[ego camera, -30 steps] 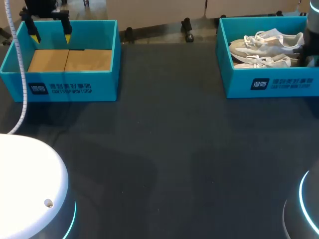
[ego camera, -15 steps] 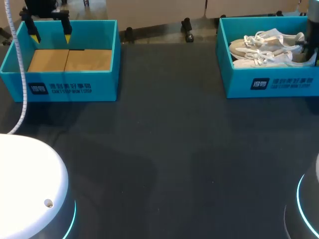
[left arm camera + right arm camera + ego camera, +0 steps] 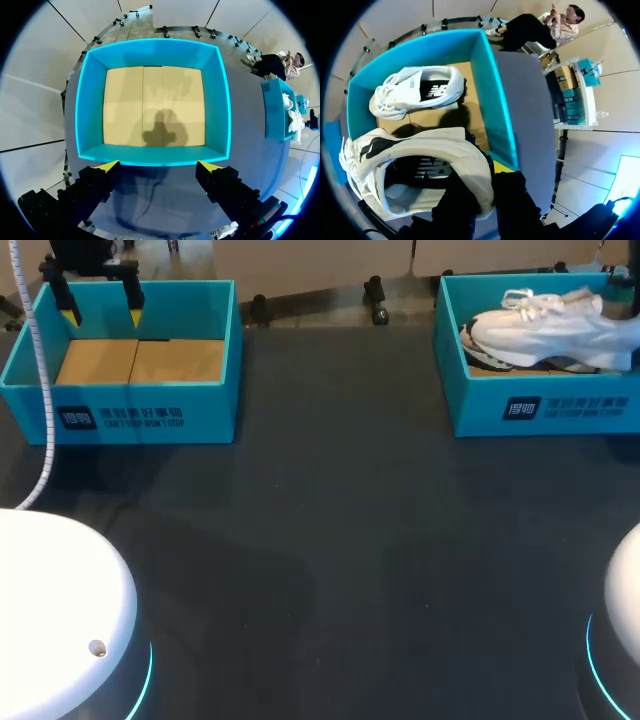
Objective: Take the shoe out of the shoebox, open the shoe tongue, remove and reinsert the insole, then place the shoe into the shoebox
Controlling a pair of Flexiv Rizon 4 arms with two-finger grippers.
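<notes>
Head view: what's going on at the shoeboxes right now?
The right gripper is shut on a white shoe at its heel collar, one finger inside and one outside, holding it raised over the right shoebox. A second shoe lies in that box. The left gripper hangs open at one edge of the left shoebox, which holds nothing. The shoe is not yet out on the table.

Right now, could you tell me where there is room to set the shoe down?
Bare: the table between the boxes, and the floor of the left box. Crowded: the right box, with a second shoe below the held shoe.
</notes>
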